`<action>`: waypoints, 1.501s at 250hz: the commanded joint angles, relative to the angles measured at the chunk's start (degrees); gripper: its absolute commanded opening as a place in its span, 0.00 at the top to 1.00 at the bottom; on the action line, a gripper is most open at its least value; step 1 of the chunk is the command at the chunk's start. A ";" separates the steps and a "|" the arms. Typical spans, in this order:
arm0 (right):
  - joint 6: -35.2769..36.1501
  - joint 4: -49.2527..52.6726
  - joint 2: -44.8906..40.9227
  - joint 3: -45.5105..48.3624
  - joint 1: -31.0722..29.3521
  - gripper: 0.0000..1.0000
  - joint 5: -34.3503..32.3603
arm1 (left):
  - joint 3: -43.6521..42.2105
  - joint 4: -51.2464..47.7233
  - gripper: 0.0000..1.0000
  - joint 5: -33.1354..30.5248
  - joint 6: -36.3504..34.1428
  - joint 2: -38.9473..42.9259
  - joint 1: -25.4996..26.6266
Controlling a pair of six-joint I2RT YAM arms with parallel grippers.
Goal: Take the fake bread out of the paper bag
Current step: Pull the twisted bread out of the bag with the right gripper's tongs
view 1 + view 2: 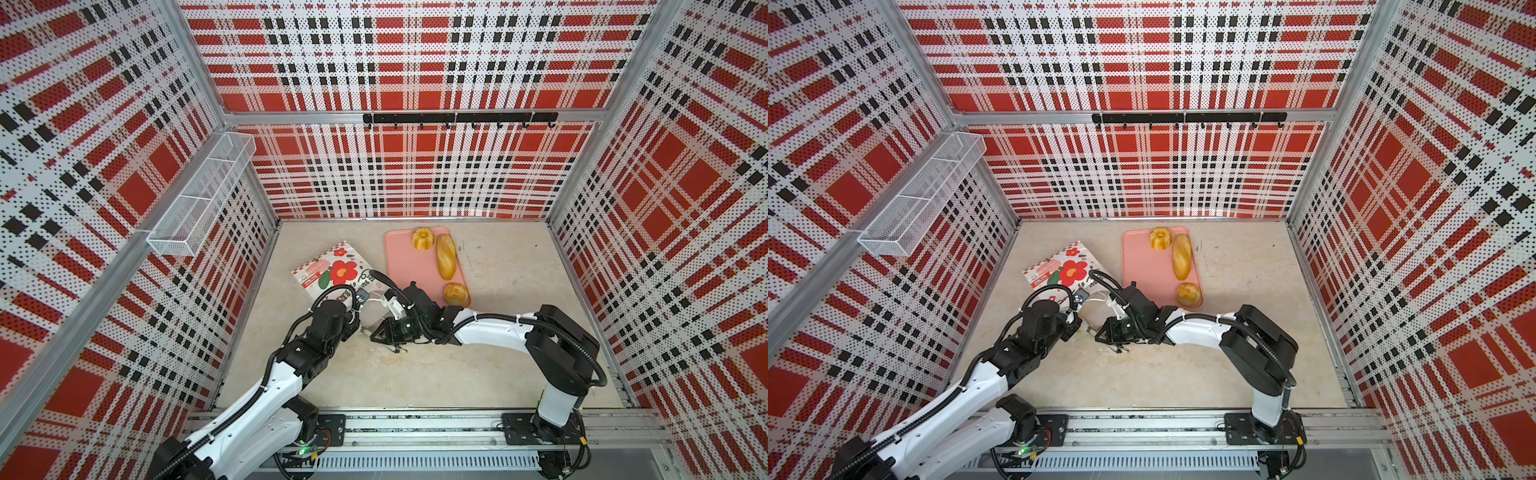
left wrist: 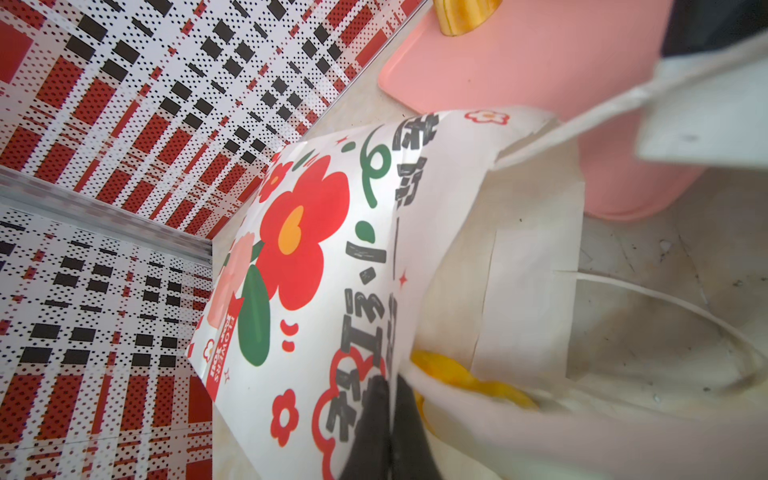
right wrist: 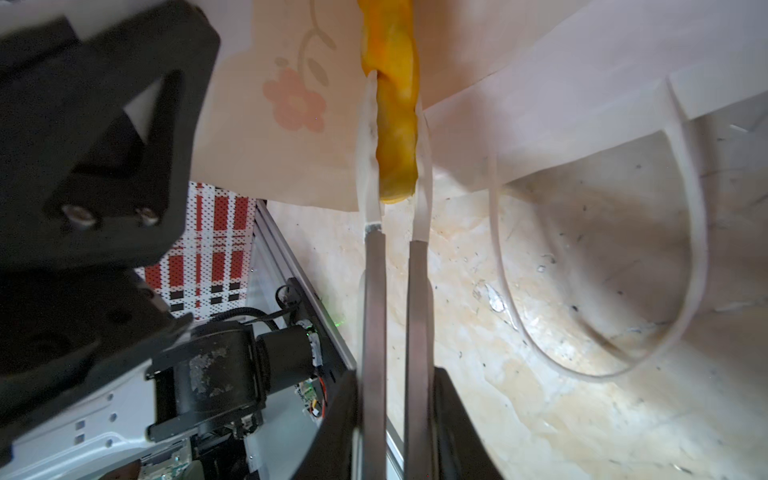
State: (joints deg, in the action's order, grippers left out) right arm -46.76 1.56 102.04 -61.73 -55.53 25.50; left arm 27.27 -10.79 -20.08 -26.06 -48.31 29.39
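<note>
- The right gripper [image 3: 395, 124] holds a pair of slim, white-tipped tongs, squeezed narrow onto a yellow bread piece [image 3: 390, 50]. The piece is pinched between the tips, its near end sitting back between the tongs' arms and its far end running past the tips, out of the right wrist view.
- Directly behind that piece is the pale wall of the paper bag [image 3: 291, 137] at its open mouth, with a faint pink flower on it.
- To one side of these tongs a white cord handle [image 3: 688, 249] loops loose on the table [image 3: 519, 332], clear of the grip.
- The left gripper [image 2: 390, 390] is clamped tight on the bag's upper lip, one black jaw on the flowered outside and one inside.
- Just beside the left jaws, inside the mouth, some yellow bread [image 2: 465, 376] shows. I cannot tell whether it is the pinched piece.
- In both top views the two wrists cover the mouth, hiding both grips.
- Outward from both pairs of jaws, the bag [image 1: 332, 270] [image 1: 1065, 270] lies on its side with the broad red-flowered face up and the mouth toward the grippers.
- Beyond the right wrist, near the bag, a pink tray [image 1: 401, 266] [image 1: 1138, 266] lies flat.
- The tray holds a fluted ring [image 1: 423, 238], a long loaf [image 1: 446, 256] and a round bun [image 1: 456, 293], in a row along its edge away from the bag.
</note>
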 commanded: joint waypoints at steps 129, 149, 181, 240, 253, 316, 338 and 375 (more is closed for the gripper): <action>7.48 6.66 -15.91 7.29 0.15 1.00 2.41 | 1.96 0.12 1.00 0.23 3.89 0.50 -3.33; 7.81 6.96 -16.78 7.93 0.11 1.00 2.79 | 1.99 0.28 1.00 0.83 4.18 0.59 -3.41; 8.51 6.87 -17.38 8.25 -0.62 1.00 3.47 | 1.99 0.19 1.00 1.18 4.27 0.50 -3.46; 9.23 9.70 -22.85 10.08 -2.08 1.00 2.84 | 1.81 0.16 1.00 0.75 4.31 0.70 -3.64; 9.01 10.87 -25.14 10.90 -2.05 1.00 2.38 | 1.87 0.08 1.00 0.50 4.40 0.67 -3.82; 8.10 17.97 -38.00 17.19 -2.04 1.00 0.58 | 2.39 0.51 1.00 1.50 6.60 0.67 -6.70; 7.75 21.69 -42.91 19.38 -2.04 1.00 -0.78 | 2.62 0.57 1.00 1.92 6.70 0.38 -8.10; 7.03 27.86 -53.15 21.19 -1.24 1.00 -3.74 | 2.64 0.21 1.00 1.69 6.65 0.17 -9.34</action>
State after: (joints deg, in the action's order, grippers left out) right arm -39.77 25.78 56.47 -40.84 -57.52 24.53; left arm 27.73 -10.87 -18.17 -20.97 -48.29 21.19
